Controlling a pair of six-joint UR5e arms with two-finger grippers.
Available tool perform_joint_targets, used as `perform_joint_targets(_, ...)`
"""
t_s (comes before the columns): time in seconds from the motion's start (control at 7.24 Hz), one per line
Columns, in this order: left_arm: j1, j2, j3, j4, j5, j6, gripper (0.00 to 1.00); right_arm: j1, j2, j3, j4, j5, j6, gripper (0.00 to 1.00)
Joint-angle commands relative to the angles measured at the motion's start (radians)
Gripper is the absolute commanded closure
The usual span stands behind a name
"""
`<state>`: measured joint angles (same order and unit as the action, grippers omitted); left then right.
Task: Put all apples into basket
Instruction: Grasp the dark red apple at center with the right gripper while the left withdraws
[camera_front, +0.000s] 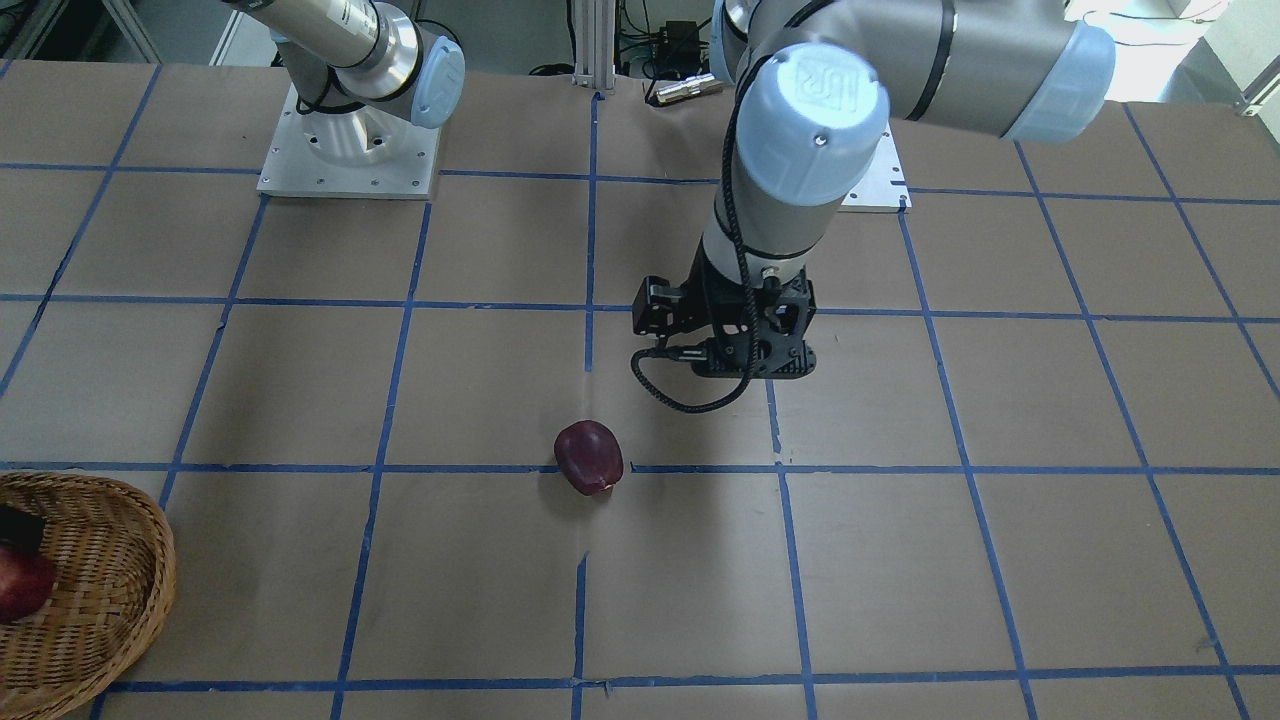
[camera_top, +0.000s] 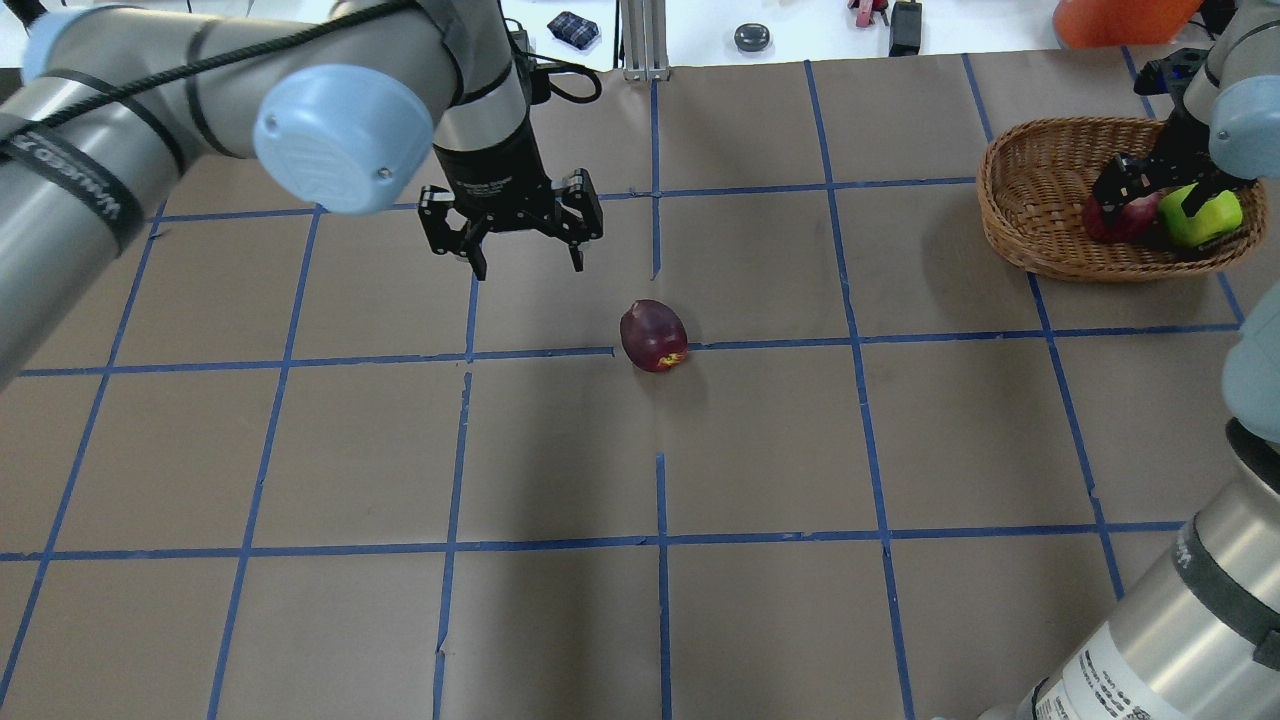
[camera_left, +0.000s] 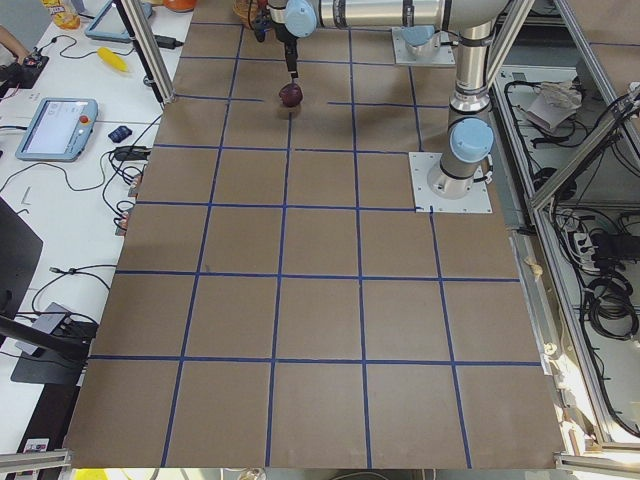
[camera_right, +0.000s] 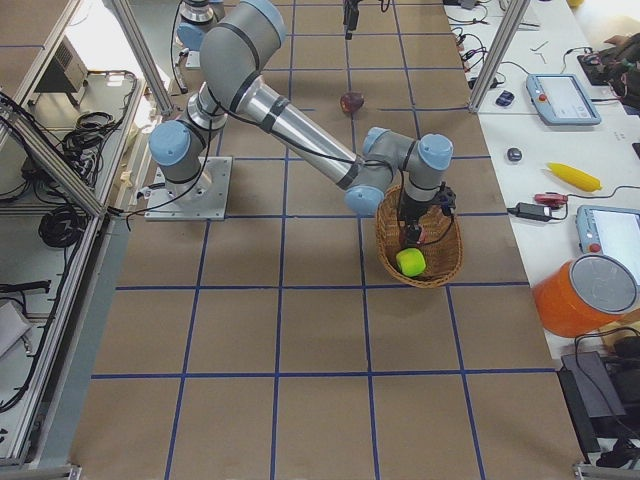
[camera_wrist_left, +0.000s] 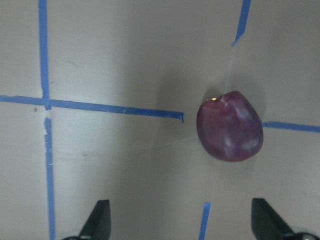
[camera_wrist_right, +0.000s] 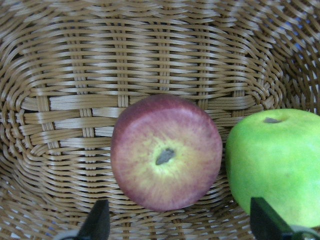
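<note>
I see a brown desk (camera_top: 770, 620) crossed by a blue tape grid (camera_top: 663, 600). The basket (camera_top: 1030, 200) is light brown woven wicker. Outside the basket, the maroon apple (camera_top: 653, 336) has a yellow fleck. Inside it, the red apple (camera_wrist_right: 166, 151) fades yellowish at the stem; the green apple (camera_wrist_right: 275, 165) is bright lime.

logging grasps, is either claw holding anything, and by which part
Nothing is held: left claw open near the maroon apple, right claw open over the red apple in the basket.
</note>
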<state>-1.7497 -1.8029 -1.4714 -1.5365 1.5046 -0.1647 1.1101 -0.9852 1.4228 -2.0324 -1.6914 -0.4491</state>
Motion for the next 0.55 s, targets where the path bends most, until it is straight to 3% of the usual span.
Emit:
perform_joint_targets(0.0, 0.097, 0.112, -0.048, -0.015, 0.006, 0.202, 0.00, 0.042, -0.118, 0.002, 0.190, 0.037, 0.006, 0.00)
perform_joint_targets(0.14, 0.117, 0.150, -0.111, 0.054, 0.005, 0.194, 0.00, 0.118, -0.159, 0.007, 0.269, 0.106, 0.057, 0.00)
perform_joint_targets(0.28, 0.116, 0.187, -0.185, 0.146, 0.009, 0.198, 0.00, 0.219, -0.191, 0.008, 0.334, 0.114, 0.210, 0.00)
perform_joint_targets(0.41, 0.115, 0.204, -0.196, 0.192, 0.047, 0.195, 0.00, 0.349, -0.200, 0.010, 0.343, 0.159, 0.263, 0.00)
